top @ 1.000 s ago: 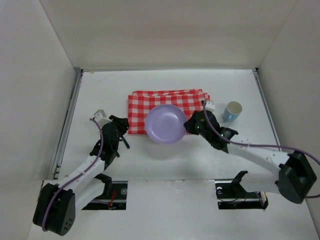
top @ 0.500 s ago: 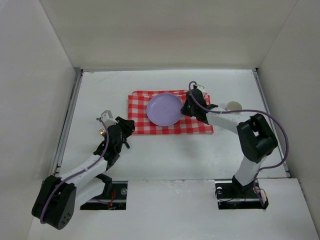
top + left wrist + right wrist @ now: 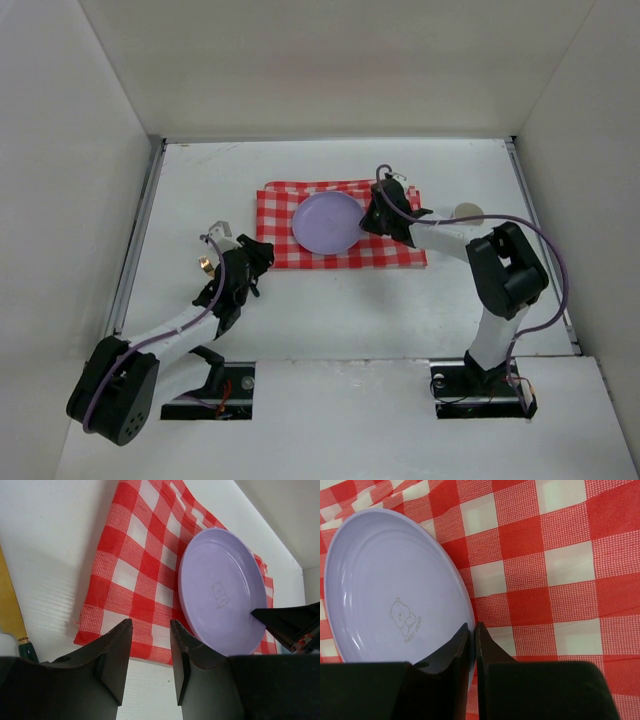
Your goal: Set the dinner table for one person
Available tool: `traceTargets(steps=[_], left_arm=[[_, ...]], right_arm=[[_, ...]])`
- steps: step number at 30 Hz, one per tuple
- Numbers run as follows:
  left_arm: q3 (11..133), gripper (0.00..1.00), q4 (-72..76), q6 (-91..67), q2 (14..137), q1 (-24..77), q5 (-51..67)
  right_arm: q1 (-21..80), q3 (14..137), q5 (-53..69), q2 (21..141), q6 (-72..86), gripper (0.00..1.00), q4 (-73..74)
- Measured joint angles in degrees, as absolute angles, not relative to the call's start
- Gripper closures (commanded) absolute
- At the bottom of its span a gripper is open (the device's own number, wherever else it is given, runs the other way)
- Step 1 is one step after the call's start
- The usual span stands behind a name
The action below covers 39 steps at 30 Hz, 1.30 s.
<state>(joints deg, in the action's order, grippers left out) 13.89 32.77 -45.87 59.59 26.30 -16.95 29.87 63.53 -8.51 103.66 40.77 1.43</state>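
While right tool clamps it, plate moved back over cloth

A red-and-white checked cloth lay on the matte white rectangular dinner table, nearer the far edge and about midway between its sides. A round lilac plastic plate sat on the cloth's middle, with the right gripper at its right rim. The left gripper hung just off the cloth's near-left corner. A pale round cup stood right of the cloth.
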Motion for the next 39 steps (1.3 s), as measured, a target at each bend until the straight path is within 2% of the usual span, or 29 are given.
traceTargets(steps=[4, 6, 8, 12, 13, 19, 20, 25, 27, 29, 33, 36, 39], left_arm=[[13.9, 0.66, 33.5, -45.9, 59.6, 26.3, -17.0], [13.9, 0.66, 33.7, -45.9, 59.8, 26.3, -17.0], [13.9, 0.66, 33.7, -45.8, 60.1, 26.6, -17.0], [13.9, 0.66, 33.8, -45.8, 60.6, 26.9, -17.0], [13.9, 0.66, 33.9, -45.8, 60.6, 26.9, -17.0], [13.9, 0.66, 34.1, -45.8, 60.6, 26.9, -17.0], [13.9, 0.66, 34.1, -45.8, 60.6, 26.9, -17.0], [13.9, 0.66, 34.2, -45.8, 60.6, 27.4, -17.1], [13.9, 0.66, 34.2, -45.8, 60.5, 27.7, -17.1], [13.9, 0.65, 34.1, -45.8, 60.1, 28.1, -17.1], [13.9, 0.65, 34.2, -45.8, 58.8, 28.8, -17.1], [13.9, 0.65, 34.2, -45.8, 58.7, 29.0, -17.1], [13.9, 0.65, 34.3, -45.7, 58.8, 29.2, -17.1]], right_arm=[[29.3, 63.5, -8.5, 104.9, 41.4, 0.86, 1.3], [28.9, 63.5, -8.5, 105.1, 41.8, 0.82, 1.2], [28.7, 63.5, -8.6, 105.1, 42.2, 0.7, 1.0], [28.4, 63.6, -9.0, 105.1, 42.4, 0.39, 0.5], [28.4, 63.6, -9.1, 105.1, 42.3, 0.37, 0.4], [28.0, 61.1, -9.3, 99.2, 40.4, 0.4, 0.8], [27.9, 59.8, -9.5, 96.3, 39.9, 0.43, 1.1], [23.7, 53.6, -12.8, 76.5, 37.6, 0.76, 2.4], [20.6, 51.5, -15.4, 69.4, 37.3, 0.78, 2.7], [17.0, 49.0, -18.8, 63.5, 37.2, 0.78, 3.5], [11.9, 43.3, -25.0, 58.7, 37.2, 0.64, 6.3], [10.5, 39.9, -27.7, 58.9, 37.1, 0.48, 9.3], [9.8, 38.5, -28.9, 60.1, 36.5, 0.42, 10.9]])
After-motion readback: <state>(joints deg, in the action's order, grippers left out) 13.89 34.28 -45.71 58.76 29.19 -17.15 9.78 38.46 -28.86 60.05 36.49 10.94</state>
